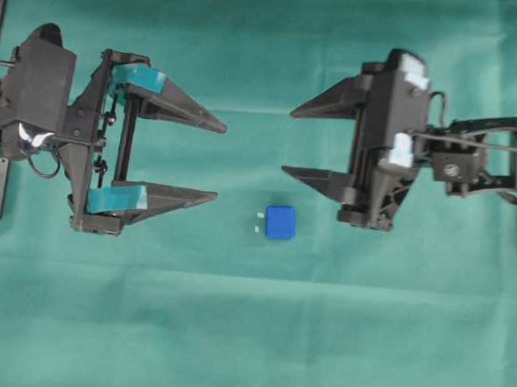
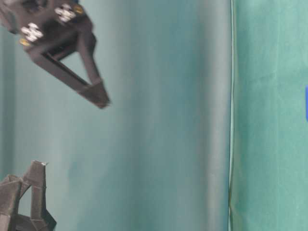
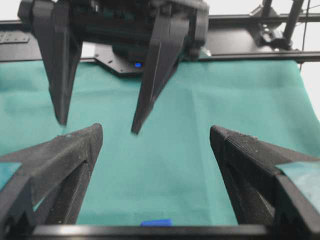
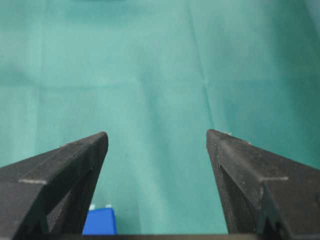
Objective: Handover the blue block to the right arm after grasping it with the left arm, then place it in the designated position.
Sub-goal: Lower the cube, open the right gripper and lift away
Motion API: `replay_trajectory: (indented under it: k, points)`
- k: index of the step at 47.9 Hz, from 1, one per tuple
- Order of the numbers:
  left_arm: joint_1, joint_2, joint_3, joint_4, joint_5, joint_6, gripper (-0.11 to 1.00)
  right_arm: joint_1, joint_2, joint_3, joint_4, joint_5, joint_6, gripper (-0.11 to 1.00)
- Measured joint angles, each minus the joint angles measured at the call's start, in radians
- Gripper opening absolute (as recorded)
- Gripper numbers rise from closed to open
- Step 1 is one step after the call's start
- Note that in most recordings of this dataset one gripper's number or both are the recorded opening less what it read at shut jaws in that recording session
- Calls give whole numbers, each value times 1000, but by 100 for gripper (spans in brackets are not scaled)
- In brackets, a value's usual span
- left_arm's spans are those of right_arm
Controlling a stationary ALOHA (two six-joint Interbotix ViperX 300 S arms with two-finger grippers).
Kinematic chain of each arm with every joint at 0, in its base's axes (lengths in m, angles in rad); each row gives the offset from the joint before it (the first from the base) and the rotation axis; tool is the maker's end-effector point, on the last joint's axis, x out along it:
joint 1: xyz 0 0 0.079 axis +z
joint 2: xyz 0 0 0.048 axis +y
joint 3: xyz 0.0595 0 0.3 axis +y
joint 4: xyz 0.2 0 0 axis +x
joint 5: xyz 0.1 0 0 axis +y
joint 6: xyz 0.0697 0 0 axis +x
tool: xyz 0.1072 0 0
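Left gripper (image 1: 219, 161) on the left side of the green cloth (image 1: 250, 333), teal-taped fingers pointing right, jaws spread wide with nothing between them. Blue block (image 1: 280, 222) sits flat on the cloth near the middle, right of the left fingertips and slightly nearer than the near finger's tip, so it lies outside and just below the left jaw line, not between the fingers. Two tiny white marks touch the block's left side. The block is a cube, so no long axis to line up with. Right gripper (image 1: 288, 141) on the right, plain black fingers pointing left, jaws also apart and empty; its near fingertip hangs just up-right of the block, closer to it than the left tips are. In the right wrist view the block (image 4: 99, 221) shows at the bottom left, under the left-hand finger. Judgement: block looks already set down at its spot, or else not yet picked; cannot tell which.
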Motion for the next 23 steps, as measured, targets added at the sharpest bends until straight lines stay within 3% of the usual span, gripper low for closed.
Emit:
replay_trajectory:
  k: [23]
  points:
    - [0,0,-2,0,0,0,99,12,-101,34,-3,2,0,80]
